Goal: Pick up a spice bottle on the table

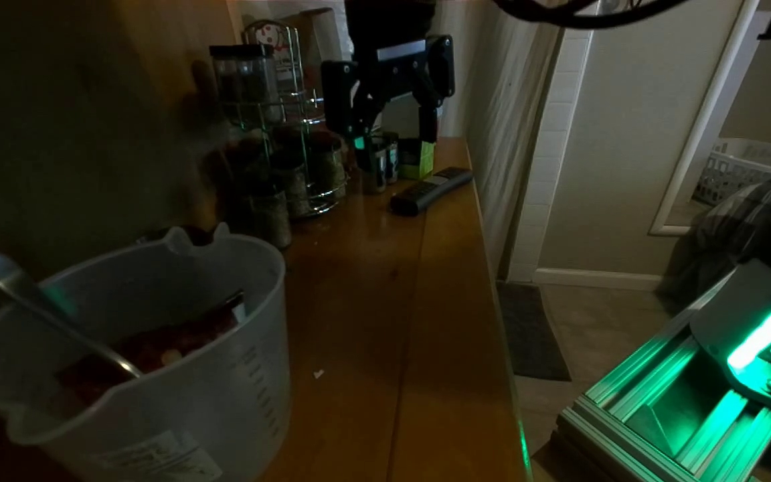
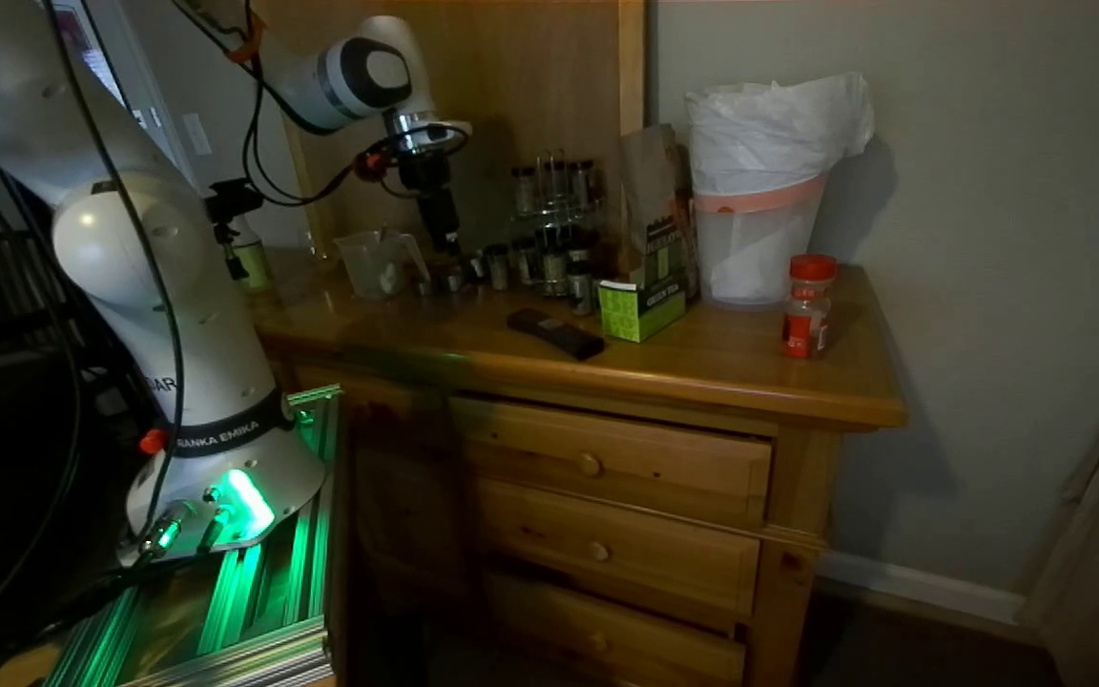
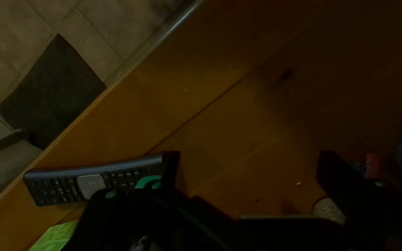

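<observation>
White jointed robot arm (image 2: 192, 324): smooth-shelled, almost whole in an exterior view.
Translucent plastic measuring jug (image 1: 251, 375): standing on the long, glossy brown wooden worktop (image 1: 359, 301); in an exterior view its inside shows, a metal spoon (image 1: 57, 320) leaning over dark reddish contents (image 1: 158, 343).
Black two-fingered tool (image 3: 249, 162): hanging above the worktop, fingers well apart; the wrist view shows brown wood between them.
Small cylindrical, dark-lidded spice bottles (image 2: 497, 267): some upright on the worktop, others in a shiny two-tiered wire rack (image 1: 305, 134) just beside.
Long black plastic remote control (image 3: 89, 183): flat near the worktop's edge; the wrist view brings out rows of small keys and a square silver pad.
Green-and-black, flat-sided box (image 2: 645, 305): near the remote control; only a green corner reaches the wrist view.
Clear, tapering plastic bucket (image 2: 750, 258): orange band, crinkled white bag (image 2: 774, 134) rising above; plain to see in an exterior view.
Clear, red-lidded, red-labelled bottle (image 2: 807, 329): upright near the bucket, at the worktop's end, whole in an exterior view; which bottle the task means cannot be told.
</observation>
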